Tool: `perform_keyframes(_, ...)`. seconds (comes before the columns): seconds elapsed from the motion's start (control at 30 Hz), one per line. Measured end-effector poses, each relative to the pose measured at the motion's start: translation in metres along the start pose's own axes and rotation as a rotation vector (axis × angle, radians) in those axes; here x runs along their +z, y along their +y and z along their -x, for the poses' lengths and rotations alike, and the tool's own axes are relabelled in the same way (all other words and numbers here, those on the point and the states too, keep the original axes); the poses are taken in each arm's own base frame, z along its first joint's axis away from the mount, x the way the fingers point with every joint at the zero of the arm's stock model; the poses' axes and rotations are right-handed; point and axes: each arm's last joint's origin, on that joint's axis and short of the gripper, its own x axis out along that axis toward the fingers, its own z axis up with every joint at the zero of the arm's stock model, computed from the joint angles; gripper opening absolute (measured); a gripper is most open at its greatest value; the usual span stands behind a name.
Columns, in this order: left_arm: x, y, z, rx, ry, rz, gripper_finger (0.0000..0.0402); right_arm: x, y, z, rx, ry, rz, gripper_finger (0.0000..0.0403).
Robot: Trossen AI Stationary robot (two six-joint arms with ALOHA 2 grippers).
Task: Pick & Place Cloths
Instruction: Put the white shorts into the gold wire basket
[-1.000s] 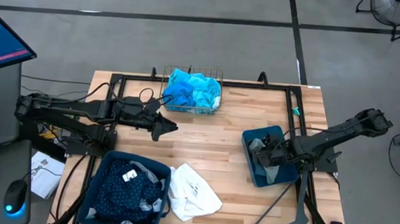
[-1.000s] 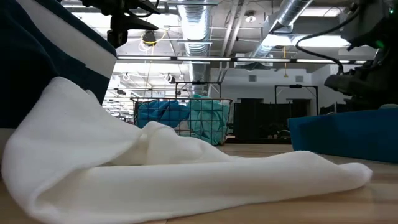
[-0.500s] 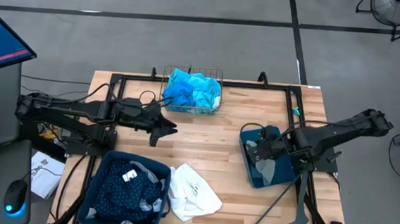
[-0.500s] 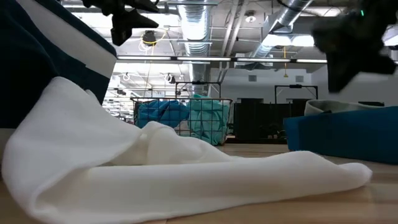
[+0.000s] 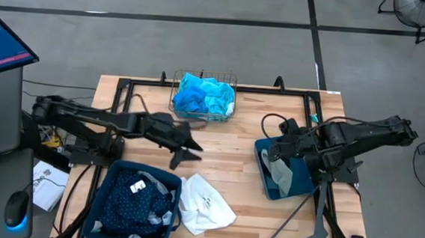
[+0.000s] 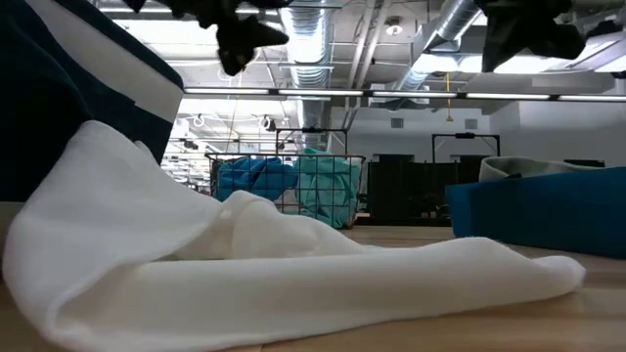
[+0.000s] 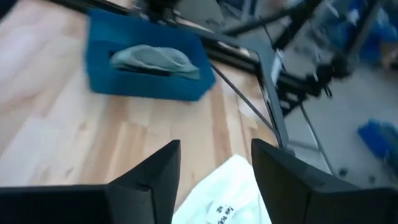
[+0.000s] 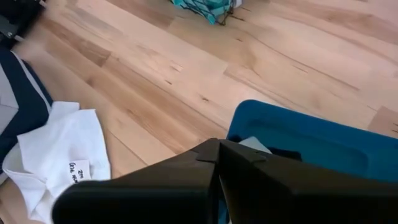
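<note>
1. Left gripper (image 5: 186,149): over bare table (image 5: 225,146) between the wire basket (image 5: 203,97) and the white cloth (image 5: 204,203); jaws parted, nothing between them.
2. Right gripper (image 5: 276,149): above the small blue bin (image 5: 263,169) on the table's right side; jaws clenched together, with no cloth seen in them.
3. White cloth: lying on the table, touching the large dark bin (image 5: 165,177) at the near edge, label facing up.
4. Large dark bin: contains a navy dotted cloth (image 5: 128,197) and grey cloth (image 5: 159,217).
5. Small blue bin: contains a pale grey cloth (image 5: 282,178).
6. Wire basket: at the far edge, holding turquoise and blue cloths (image 5: 203,96).
</note>
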Motion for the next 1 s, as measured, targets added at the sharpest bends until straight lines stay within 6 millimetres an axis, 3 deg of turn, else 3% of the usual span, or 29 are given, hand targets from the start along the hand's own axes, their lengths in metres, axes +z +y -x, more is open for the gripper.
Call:
perform_keyframes(0.23, 0.005, -0.022, -0.045, -0.05, 0.117, -0.129, 0.0185, -0.002, -0.001, 0.001, -0.01, 0.01, 0.018, 0.0002)
perform_keyframes(0.43, -0.007, -0.028, -0.081, -0.041, 0.237, -0.133, 0.0185, -0.003, -0.001, 0.001, -0.009, 0.013, 0.086, 0.0005)
perform_keyframes(0.67, -0.04, -0.04, -0.118, -0.037, 0.356, -0.162, 0.0185, -0.003, -0.001, 0.001, -0.009, 0.013, 0.126, 0.0005)
perform_keyframes(1.0, -0.088, -0.051, -0.146, -0.003, 0.475, -0.251, 0.0184, -0.003, -0.001, 0.001, -0.008, 0.013, 0.151, 0.0005)
